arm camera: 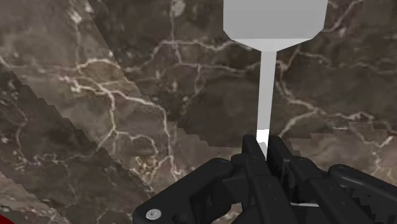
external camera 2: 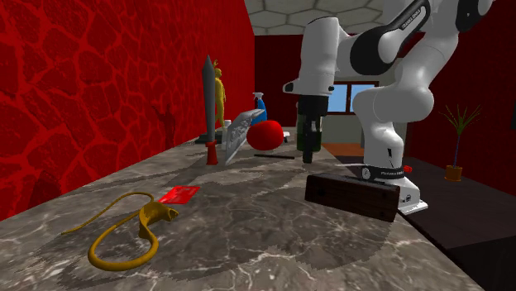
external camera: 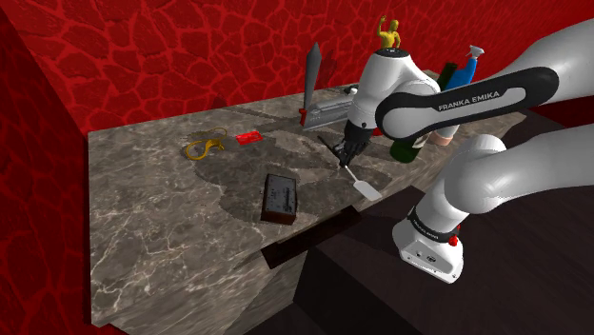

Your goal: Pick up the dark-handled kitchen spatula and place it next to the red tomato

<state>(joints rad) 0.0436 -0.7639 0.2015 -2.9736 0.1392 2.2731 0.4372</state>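
Note:
My black gripper (arm camera: pixel 264 145) is shut on the spatula (arm camera: pixel 275 19), clasping the pale shaft where it meets the handle. The flat grey blade points away from the fingers over the marble counter (arm camera: pixel 95 95). In the shoulder view the gripper (external camera: pixel 348 157) hangs low over the counter's right half. The spatula's blade (external camera: pixel 366 187) slants toward the front edge, and its dark handle runs back the other way. In the second exterior view the red tomato (external camera 2: pixel 266 134) sits just left of the gripper (external camera 2: pixel 308 149), to the right of a grey ribbed utensil.
A dark box (external camera: pixel 279 198) lies near the front edge, left of the gripper. A yellow looped cord (external camera: pixel 205 147) and a small red card (external camera: pixel 249 137) lie further left. A tall grey blade (external camera: pixel 312 81), a yellow figure (external camera: pixel 387 36), a blue spray bottle (external camera: pixel 464 71) and a green bottle (external camera: pixel 407 147) crowd the back right.

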